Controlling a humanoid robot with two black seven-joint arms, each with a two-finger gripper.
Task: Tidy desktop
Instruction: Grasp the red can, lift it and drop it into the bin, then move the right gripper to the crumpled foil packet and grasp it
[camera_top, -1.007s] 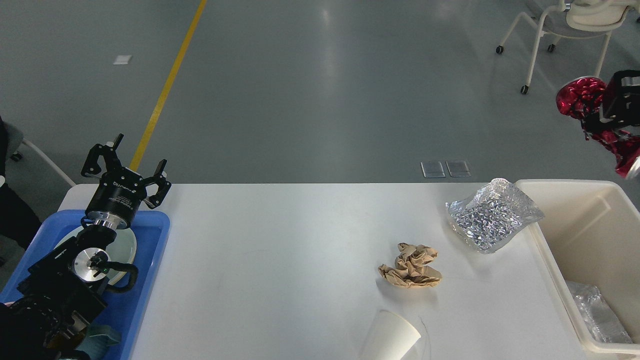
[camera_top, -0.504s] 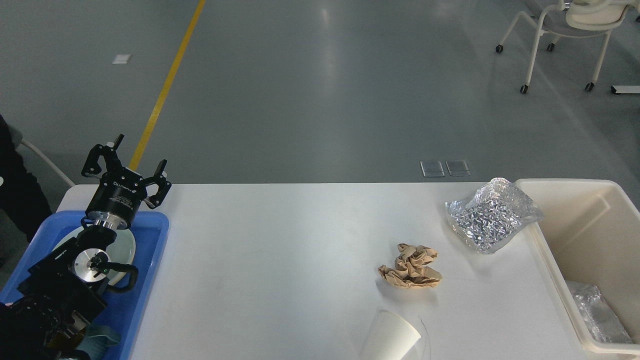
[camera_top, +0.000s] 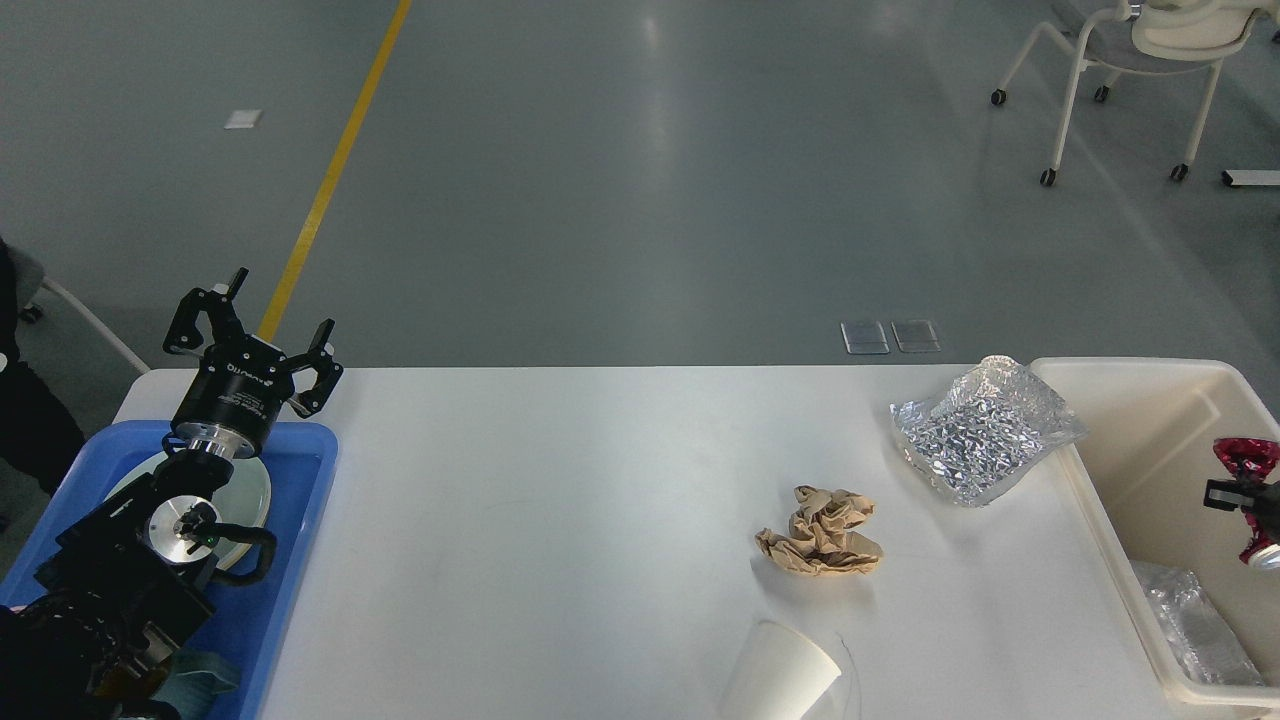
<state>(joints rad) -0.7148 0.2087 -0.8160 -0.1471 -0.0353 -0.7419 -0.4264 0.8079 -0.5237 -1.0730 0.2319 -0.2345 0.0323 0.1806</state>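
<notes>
Head view: the large white rectangular bench (camera_top: 560, 520) with rounded corners fills the lower half of the picture, its far edge running across the middle.

At 9 o'clock the left claw (camera_top: 252, 335) stands above the far end of a blue plastic tray (camera_top: 305, 500), its two black fingers spread apart and holding nothing. Under the arm, inside the tray, lies a round white plate (camera_top: 250, 495), partly hidden by the arm.

Toward 4 o'clock of the bench's middle rests a crumpled wad of brown paper (camera_top: 822, 532). Beyond it, at about 2 o'clock, a wrinkled silver foil bag (camera_top: 985, 430) lies with its right end just beside the wall of a cream plastic bin (camera_top: 1100, 520). At 6 o'clock a white paper cup (camera_top: 782, 678) lies tipped on its side, cut off by the lower edge.

At 3 o'clock, at the very right edge and over the bin, only a small dark part of the right claw (camera_top: 1245, 493) shows, with a crushed shiny red can in it; I cannot tell how its fingers stand. In the bin's near corner lies a piece of crinkled clear plastic (camera_top: 1195, 628).
</notes>
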